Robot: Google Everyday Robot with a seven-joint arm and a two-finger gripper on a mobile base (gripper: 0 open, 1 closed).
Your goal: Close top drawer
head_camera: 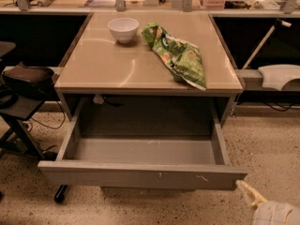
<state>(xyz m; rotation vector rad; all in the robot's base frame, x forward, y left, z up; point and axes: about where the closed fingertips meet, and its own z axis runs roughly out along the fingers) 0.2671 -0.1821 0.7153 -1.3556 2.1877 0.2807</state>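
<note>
The top drawer [140, 173] is a wide shallow grey metal drawer under the beige table top [117, 64]. It is pulled far out and shows an empty inside. Its flat front panel has small white scuff marks right of centre. My gripper [251, 196] shows at the bottom right corner, low and just right of the drawer front's right end. Only one pale fingertip [247, 192] and a white rounded part of the arm [276, 214] show.
A white bowl [123, 29] and a green snack bag [180, 55] lie on the table top. A dark chair with a bag [26, 81] stands at the left. A white object [280, 75] lies on a shelf at the right. The floor is speckled.
</note>
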